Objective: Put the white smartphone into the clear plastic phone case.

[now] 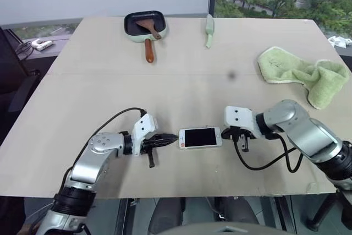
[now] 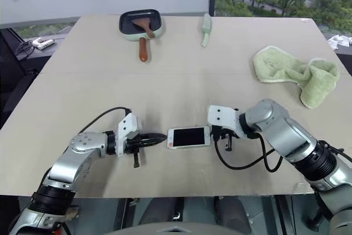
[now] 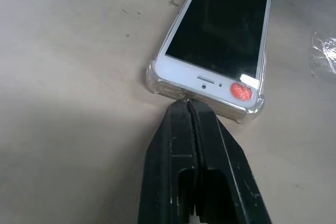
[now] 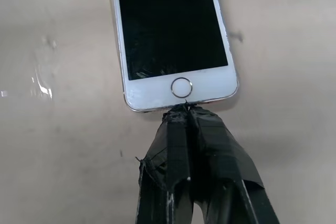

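At nine o'clock of the phone, our left gripper (image 1: pixel 169 137) has its two black fingers pressed shut, empty, tips touching the earpiece end. There the white smartphone with the black screen (image 1: pixel 200 137) lies face up near the table's (image 1: pixel 181 86) front edge, sitting in the clear plastic phone case (image 3: pixel 157 83), whose corners wrap that end. At three o'clock, our right gripper (image 4: pixel 184 109) is likewise closed on nothing, tips against the home-button end. At eleven o'clock, a pale green square pan (image 1: pixel 144 25) holds a brown wooden spatula (image 1: pixel 149 27).
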{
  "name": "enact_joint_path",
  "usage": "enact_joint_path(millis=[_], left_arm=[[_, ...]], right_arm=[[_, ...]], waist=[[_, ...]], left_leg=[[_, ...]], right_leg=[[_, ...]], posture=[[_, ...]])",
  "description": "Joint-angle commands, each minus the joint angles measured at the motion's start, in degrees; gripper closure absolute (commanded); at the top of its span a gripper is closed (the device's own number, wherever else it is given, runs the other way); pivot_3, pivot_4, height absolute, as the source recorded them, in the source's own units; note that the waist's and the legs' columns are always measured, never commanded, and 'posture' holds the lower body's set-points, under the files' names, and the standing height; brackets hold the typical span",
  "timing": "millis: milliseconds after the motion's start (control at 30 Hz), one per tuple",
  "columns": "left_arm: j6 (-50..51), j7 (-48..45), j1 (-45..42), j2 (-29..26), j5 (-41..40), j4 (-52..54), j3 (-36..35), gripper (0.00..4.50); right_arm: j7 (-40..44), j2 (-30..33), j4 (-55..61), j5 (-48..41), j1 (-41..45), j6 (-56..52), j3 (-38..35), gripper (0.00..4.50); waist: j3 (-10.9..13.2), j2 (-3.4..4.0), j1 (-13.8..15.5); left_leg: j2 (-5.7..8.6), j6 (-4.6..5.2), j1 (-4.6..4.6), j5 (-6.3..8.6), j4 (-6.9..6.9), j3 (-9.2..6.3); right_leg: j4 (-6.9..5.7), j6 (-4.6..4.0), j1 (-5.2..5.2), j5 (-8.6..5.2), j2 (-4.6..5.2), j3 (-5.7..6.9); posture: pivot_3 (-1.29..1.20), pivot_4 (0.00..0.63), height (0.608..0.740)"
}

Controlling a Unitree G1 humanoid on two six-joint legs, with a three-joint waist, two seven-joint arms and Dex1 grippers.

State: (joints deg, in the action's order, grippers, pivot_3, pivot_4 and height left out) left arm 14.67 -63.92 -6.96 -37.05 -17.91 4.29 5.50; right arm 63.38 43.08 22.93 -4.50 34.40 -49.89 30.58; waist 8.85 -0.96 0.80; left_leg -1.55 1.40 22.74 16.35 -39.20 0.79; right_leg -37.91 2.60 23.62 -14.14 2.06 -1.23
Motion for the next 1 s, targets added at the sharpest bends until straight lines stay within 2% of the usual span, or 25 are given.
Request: enact_joint_path(millis=[33, 267, 400, 567, 667, 833, 1000], left_arm=[[0.19, -0.55, -0.55, 1.53, 0.68, -0.16, 3.22, 4.5], [1.85, -0.08, -0.69, 2.64, 0.82, 1.89, 3.76, 4.5], [2.88, 0.07, -0.76, 2.71, 0.72, 2.91, 3.69, 4.5], [3.88, -0.16, -0.8, 1.07, -0.39, 3.97, 1.16, 4.5], [3.77, -0.9, -1.19, -0.43, -1.32, 4.37, -1.0, 4.5], [5.87, -2.33, -2.19, -3.4, -4.02, 6.1, -3.71, 4.5], [6.4, -2.0, -3.0, -4.06, -4.69, 7.12, -3.64, 4.5]], right_arm=[[-0.65, -2.79, 3.23, -0.88, 1.41, -0.72, 1.63, 4.46], [-1.86, -6.16, 3.93, -1.03, 1.88, -3.09, 3.56, 4.46], [-2.56, -6.59, 3.76, -1.32, 0.99, -4.01, 2.33, 4.46], [-2.83, -4.31, 2.71, -3.85, -2.04, -1.35, -6.28, 4.46], [-2.84, -3.82, 3.35, -6.72, -4.28, 0.14, -12.0, 4.46], [-4.28, -3.63, 2.71, -9.4, -7.71, 3.67, -17.65, 4.46], [-5.77, -4.15, -0.07, -9.61, -12.31, 11.75, -19.81, 4.46]], waist=[[-0.02, 0.01, -0.05], [-0.25, 0.05, -0.28], [-0.29, 0.08, -0.47], [-0.27, 0.07, -0.46], [-0.25, 0.08, -0.34], [-0.16, 0.01, -0.25], [-0.14, 0.02, -0.22]], left_leg=[[0.01, 0.0, -0.01, 0.0, 0.0, 0.0], [-0.02, 0.0, -0.15, 0.0, 0.0, 0.0], [-0.03, 0.0, -0.36, 0.0, 0.01, 0.01], [-0.04, 0.0, -0.43, 0.0, 0.01, 0.02], [-0.03, 0.0, -0.17, 0.0, 0.01, 0.01], [-0.02, 0.0, 0.06, 0.0, 0.03, -0.06], [-0.03, 0.0, 0.08, 0.0, 0.05, -0.06]], right_leg=[[-0.01, 0.0, 0.0, 0.0, 0.0, 0.0], [-0.07, -0.01, -0.06, 0.0, -0.04, 0.0], [-0.07, -0.05, -0.24, -0.03, -0.05, -0.01], [-0.05, -0.06, -0.33, -0.04, -0.04, -0.03], [-0.02, 0.0, -0.13, 0.0, -0.03, -0.03], [0.01, 0.0, 0.02, 0.0, -0.03, 0.04], [0.04, 0.0, 0.03, -0.01, -0.03, 0.06]], posture=[[0.0, 0.15, 0.74], [0.0, 0.15, 0.74], [0.0, 0.15, 0.74], [0.0, 0.15, 0.74], [0.0, 0.15, 0.74], [0.0, 0.15, 0.74], [0.0, 0.15, 0.74]])
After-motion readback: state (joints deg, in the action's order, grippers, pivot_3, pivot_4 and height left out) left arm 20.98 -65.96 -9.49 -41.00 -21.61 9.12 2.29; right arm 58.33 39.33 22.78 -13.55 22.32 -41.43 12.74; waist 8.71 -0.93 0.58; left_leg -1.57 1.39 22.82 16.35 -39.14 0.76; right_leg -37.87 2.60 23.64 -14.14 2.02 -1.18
